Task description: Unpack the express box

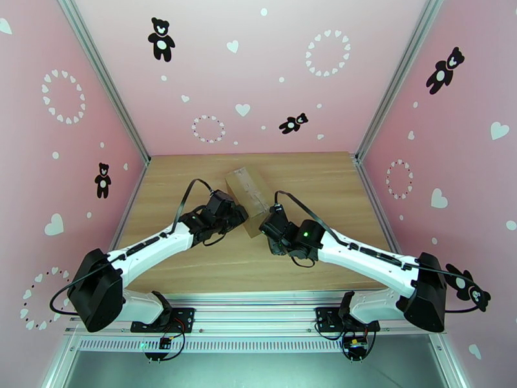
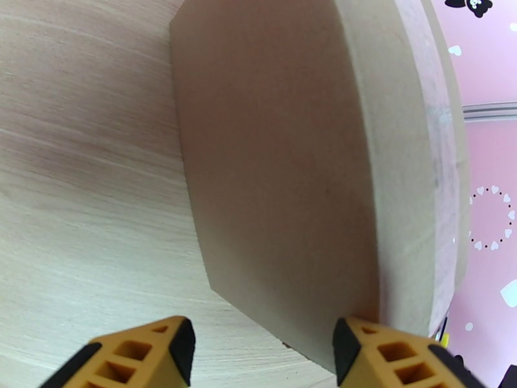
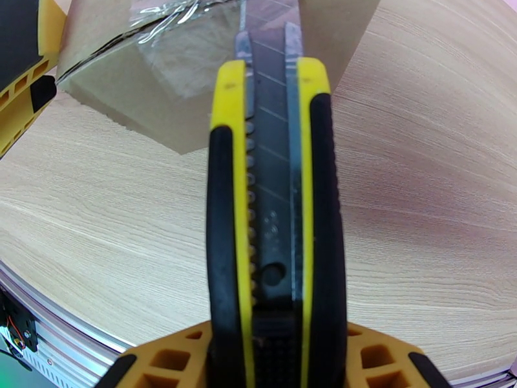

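The express box (image 1: 249,189), a small brown carton with shiny clear tape on top, lies at an angle mid-table. My left gripper (image 1: 236,215) stands open at its near left side. In the left wrist view the box's plain side (image 2: 278,156) fills the space ahead of the gripper (image 2: 262,341), and the right finger (image 2: 381,354) is at the box's lower corner. My right gripper (image 1: 266,222) is shut on a yellow and black utility knife (image 3: 274,189). The knife's extended blade (image 3: 268,33) reaches the taped top edge of the box (image 3: 161,79).
The wooden table (image 1: 194,266) is bounded by pink walls at the back and sides, with a metal rail along the near edge (image 1: 258,299). A yellow finger of the left gripper (image 3: 26,79) shows close to the box's near corner.
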Motion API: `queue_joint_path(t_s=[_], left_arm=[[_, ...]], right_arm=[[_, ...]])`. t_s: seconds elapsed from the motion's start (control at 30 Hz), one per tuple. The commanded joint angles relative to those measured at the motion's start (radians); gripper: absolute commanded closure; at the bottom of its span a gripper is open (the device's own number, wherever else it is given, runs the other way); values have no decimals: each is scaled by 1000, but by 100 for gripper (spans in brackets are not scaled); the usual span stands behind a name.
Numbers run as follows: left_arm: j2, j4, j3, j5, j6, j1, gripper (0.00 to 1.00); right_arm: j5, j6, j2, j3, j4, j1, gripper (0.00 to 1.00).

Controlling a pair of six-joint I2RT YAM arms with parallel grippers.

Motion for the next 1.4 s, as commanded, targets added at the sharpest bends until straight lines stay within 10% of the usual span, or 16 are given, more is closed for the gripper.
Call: queue_joint_path(t_s=[0.0, 1.37], left_arm=[[49, 113, 37, 95, 4, -68, 37], [112, 144, 86, 82, -20, -100, 37]], right_arm=[[-258, -170, 16, 37, 200, 84, 100], [-286, -191, 16, 61, 212, 95, 100]])
